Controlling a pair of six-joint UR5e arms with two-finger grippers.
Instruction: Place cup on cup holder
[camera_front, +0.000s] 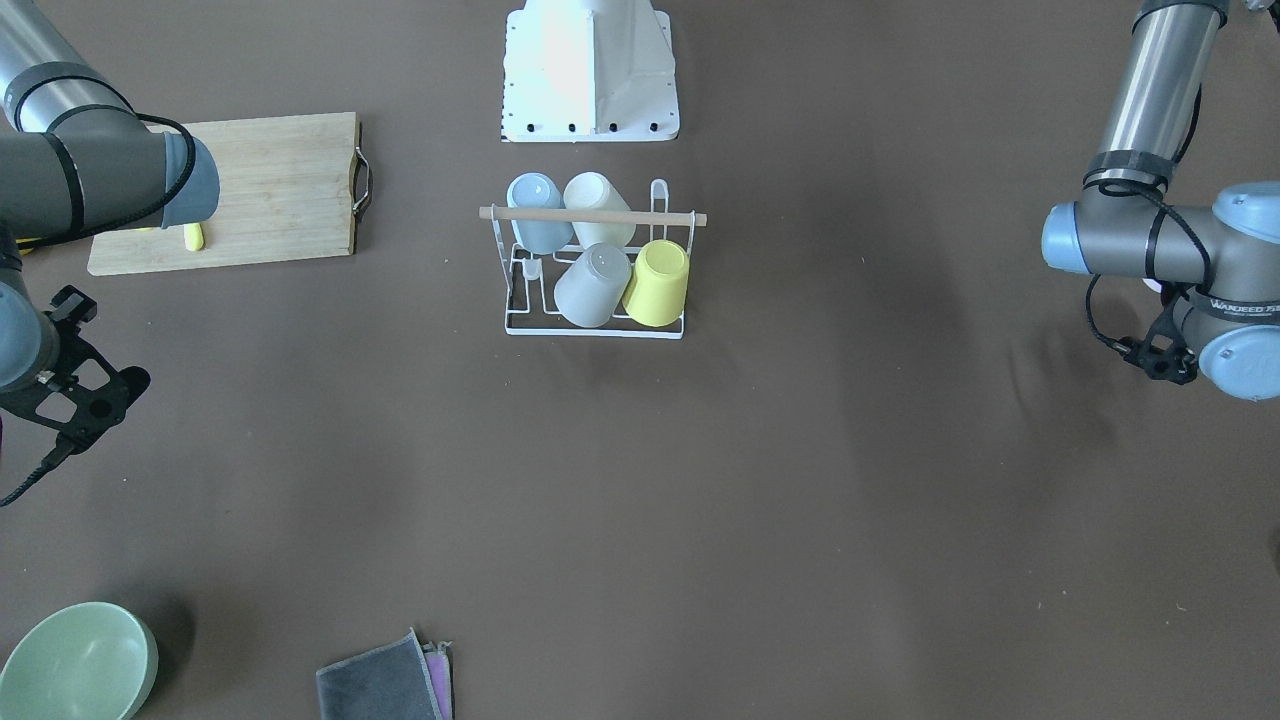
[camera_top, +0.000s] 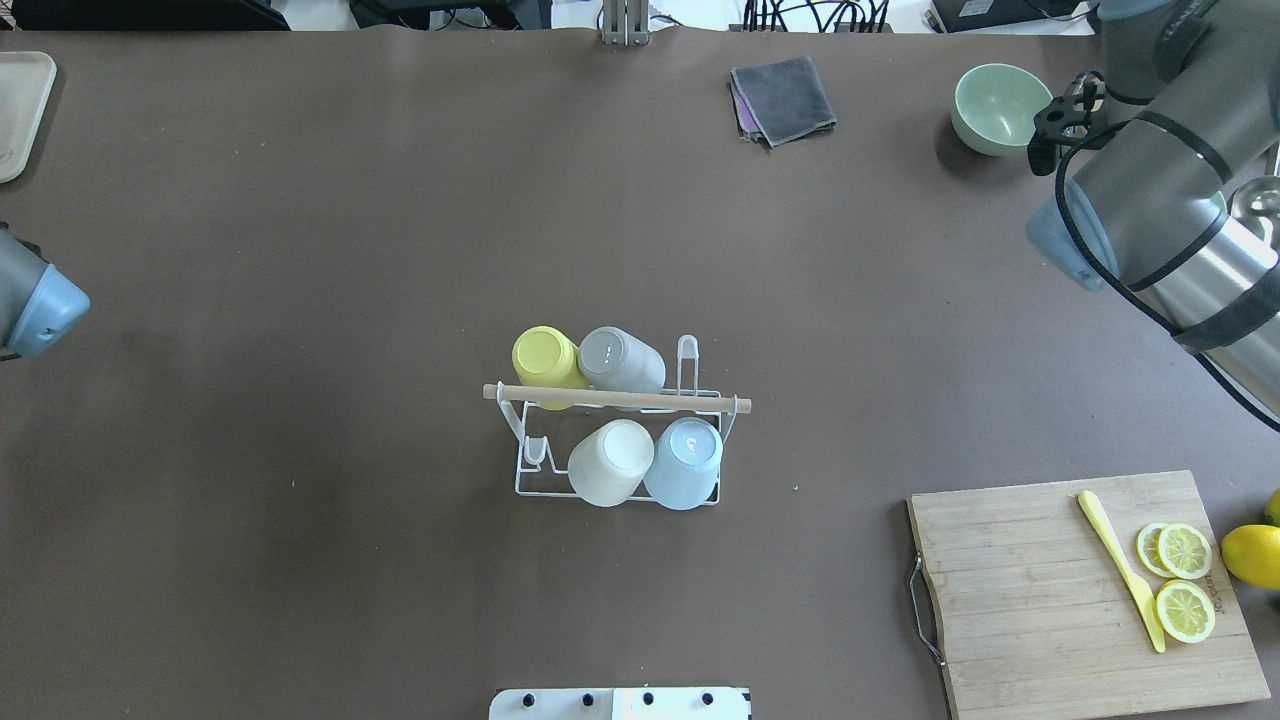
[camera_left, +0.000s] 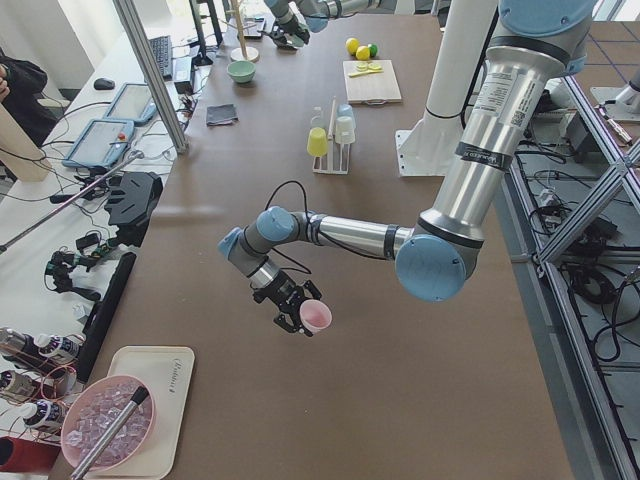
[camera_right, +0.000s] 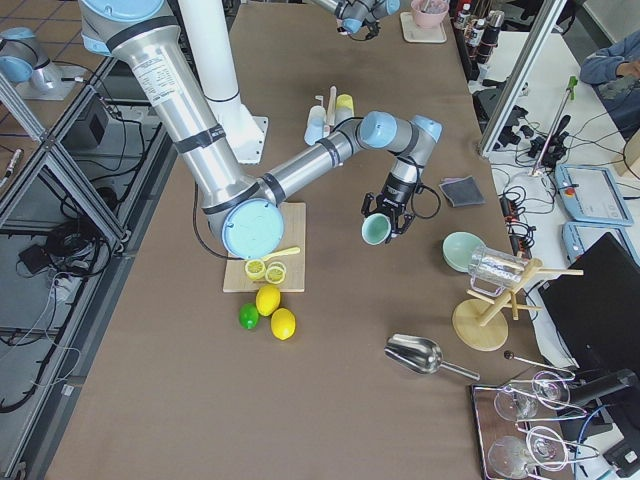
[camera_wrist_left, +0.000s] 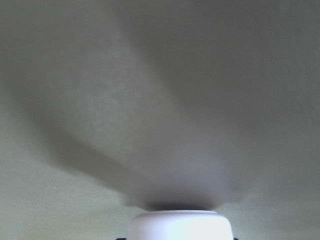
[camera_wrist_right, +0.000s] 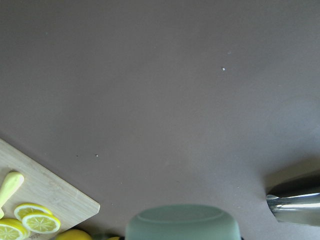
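A cup in each gripper at the table's ends; the cup holder (camera_front: 596, 333) stands mid-table.
Front: four cups (camera_front: 592, 285) fill it, two corner pegs bare under the rod (camera_front: 600, 215); I'd tip a cup mouth-down and lower it beside the rod. Overhead: room on the table (camera_top: 300, 250) on every side, cutting board (camera_top: 1060, 590) and bowl (camera_top: 1000, 105) well apart. Left side: left gripper (camera_left: 300, 318) clasps the pink cup (camera_left: 316, 317) above the table. Right side: right gripper (camera_right: 385, 225) grips the green cup (camera_right: 375, 230).
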